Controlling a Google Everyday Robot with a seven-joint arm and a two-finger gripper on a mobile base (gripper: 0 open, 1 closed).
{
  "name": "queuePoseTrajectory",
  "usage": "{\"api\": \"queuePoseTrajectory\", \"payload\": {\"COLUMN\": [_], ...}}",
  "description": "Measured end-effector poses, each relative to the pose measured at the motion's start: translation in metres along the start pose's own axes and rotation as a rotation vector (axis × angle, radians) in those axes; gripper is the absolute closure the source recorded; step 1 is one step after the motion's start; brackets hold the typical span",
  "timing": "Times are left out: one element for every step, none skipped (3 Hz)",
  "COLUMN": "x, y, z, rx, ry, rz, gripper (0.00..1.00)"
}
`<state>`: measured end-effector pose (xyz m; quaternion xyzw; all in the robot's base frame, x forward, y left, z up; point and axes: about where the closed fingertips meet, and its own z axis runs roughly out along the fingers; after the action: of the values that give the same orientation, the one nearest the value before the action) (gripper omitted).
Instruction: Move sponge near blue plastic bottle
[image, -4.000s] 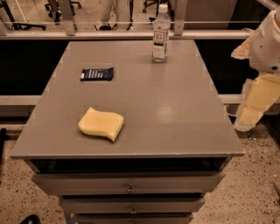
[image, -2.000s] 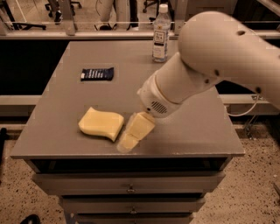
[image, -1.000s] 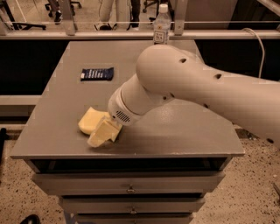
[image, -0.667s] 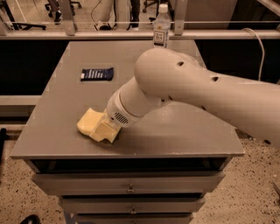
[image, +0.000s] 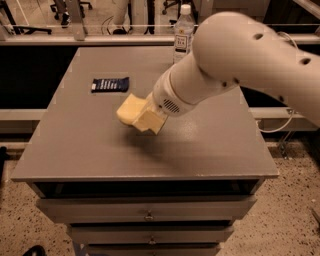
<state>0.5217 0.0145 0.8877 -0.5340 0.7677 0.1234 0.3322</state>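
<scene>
The pale yellow sponge (image: 128, 107) is held at the tip of my gripper (image: 146, 119), raised a little above the middle-left of the grey table (image: 90, 150), with a shadow under it. The gripper's yellowish pads (image: 151, 121) are closed on the sponge's right side. The big white arm (image: 240, 60) comes in from the right and covers the table's back right. The blue plastic bottle (image: 183, 28), clear with a white cap and white label, stands upright at the table's back edge, partly hidden behind the arm, well beyond the sponge.
A flat dark blue packet (image: 110, 84) lies on the table just behind and left of the sponge. Drawers (image: 147, 216) are below the table's front edge. A rail and chair legs stand behind the table.
The gripper closed on the sponge at the front left, then lifted it and carried it back and right towards the table's middle. The bottle and packet have not moved.
</scene>
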Motion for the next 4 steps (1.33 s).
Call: {"api": "queuePoseTrajectory", "payload": {"x": [-0.005,0.002,0.054,0.094], "y": [-0.007,-0.017,-0.09,-0.144], "z": [-0.009,-0.011,-0.024,-0.024], "rx": [0.017,0.034,0.145,0.195], "ry": [-0.009,-0.006,0.007,0.011], "rz": [-0.005,0.009,0.116,0.205], "gripper": [1.0,1.0,1.0,1.0]}}
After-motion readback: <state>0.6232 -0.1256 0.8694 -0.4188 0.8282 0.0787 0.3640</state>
